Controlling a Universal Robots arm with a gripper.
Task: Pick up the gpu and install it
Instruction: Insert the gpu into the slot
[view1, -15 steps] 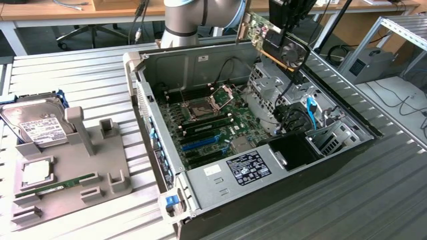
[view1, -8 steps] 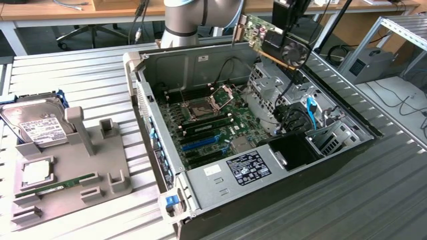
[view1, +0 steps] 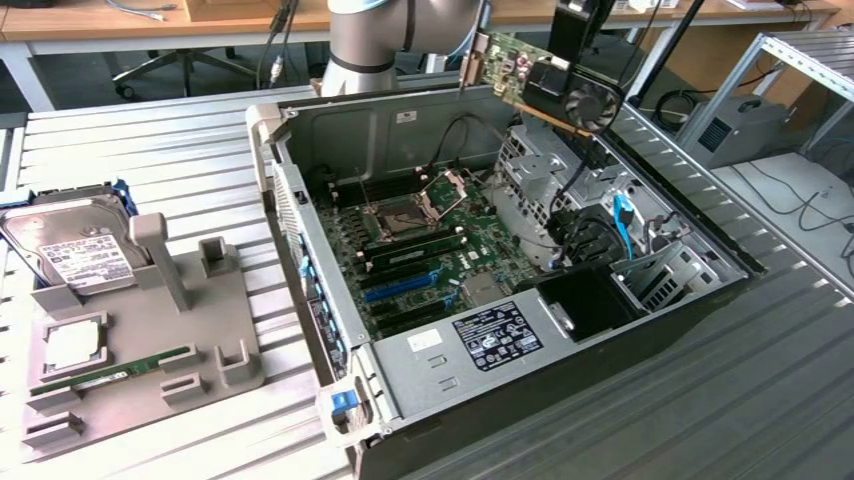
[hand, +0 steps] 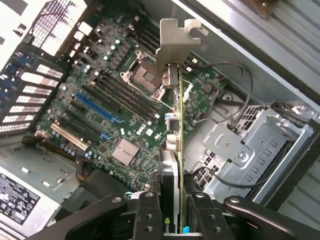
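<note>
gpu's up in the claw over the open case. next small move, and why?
Probably carry it across toward the blue slot before lowering: the claw is shut on the gpu, which hangs above the case near the drive cage, not over that slot.

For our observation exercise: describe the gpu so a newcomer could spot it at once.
Find the open computer case in the middle of the exterior view. Above its far rim the tool holds the gpu. It is a green card with a round black fan, unlike the thin memory stick on the grey holder.
</note>
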